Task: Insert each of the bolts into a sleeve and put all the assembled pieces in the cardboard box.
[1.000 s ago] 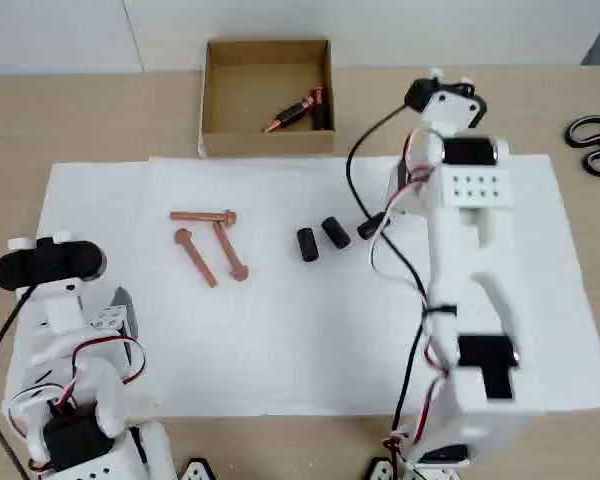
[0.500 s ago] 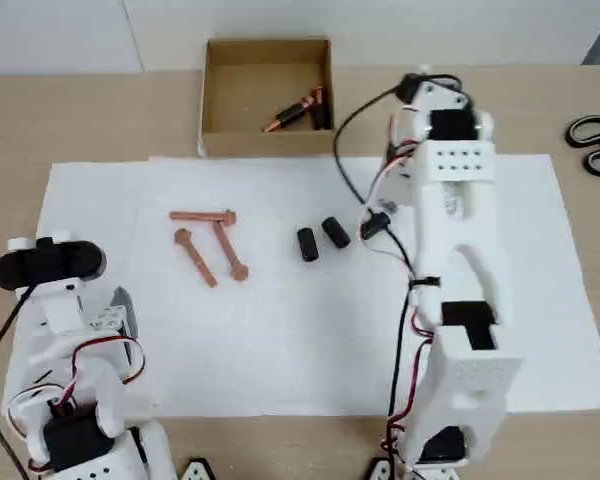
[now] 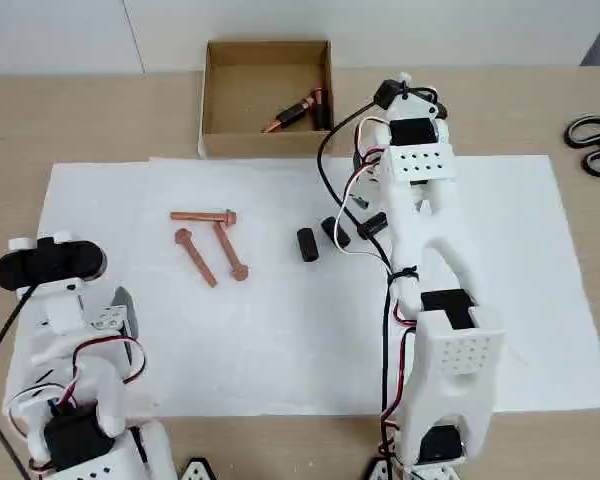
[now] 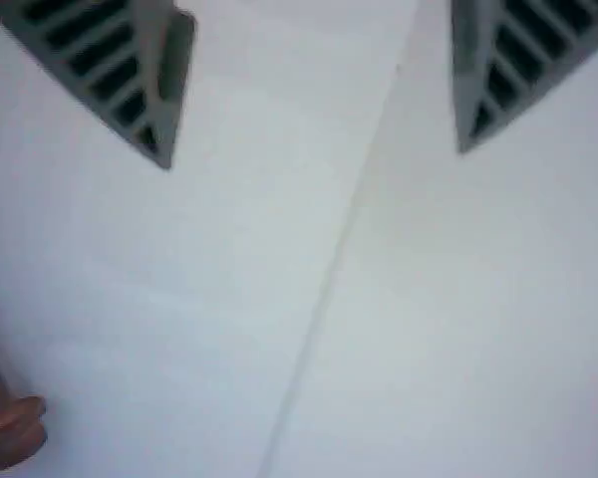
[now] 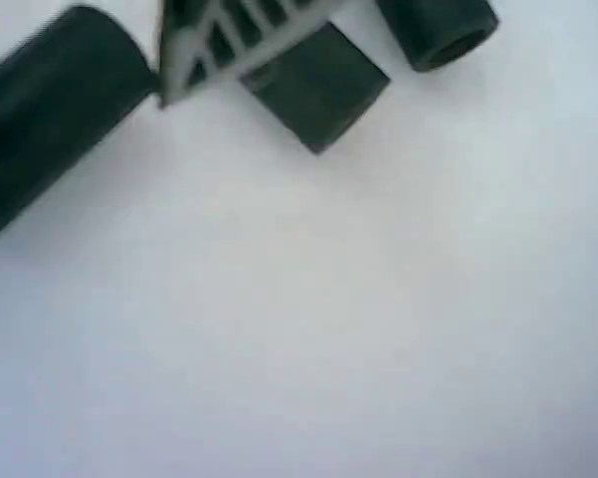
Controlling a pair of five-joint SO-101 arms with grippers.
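Near the high view's centre, the right tool (image 5: 241,40) hangs over the black sleeves (image 3: 307,244), its grip impossible to tell; lower left, the left tool (image 4: 314,149) is spread; bolts (image 3: 202,215) lie centre-left.

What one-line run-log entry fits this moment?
left gripper: open, over paper | right arm: above sleeves | bolts: three loose on paper | cardboard box: assembled piece inside
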